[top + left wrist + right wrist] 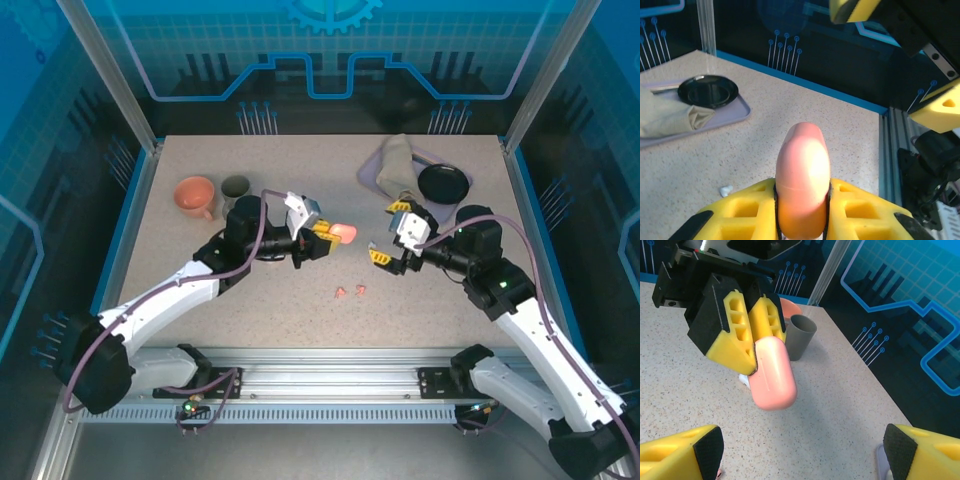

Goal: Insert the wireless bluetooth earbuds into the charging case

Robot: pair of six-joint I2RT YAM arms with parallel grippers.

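The salmon-pink charging case [343, 232] is closed and held off the table, with my left gripper [325, 235] shut on its lower half. In the left wrist view the case [803, 175] stands up between the yellow fingers [737, 210]. My right gripper [388, 233] faces it from the right with its jaws wide open and nothing between them; in its own view the case [771, 374] hangs ahead of that gripper [802, 450]. Two pink earbuds [349, 291] lie on the table in front of both grippers. One white earbud [726, 190] lies below the case.
An orange mug [195, 195] and a dark grey cup [236, 187] stand at the back left. A lavender tray [732, 114] at the back right carries a beige cloth [395, 165] and a black dish [443, 182]. Something small and white [744, 380] peeks out behind the case.
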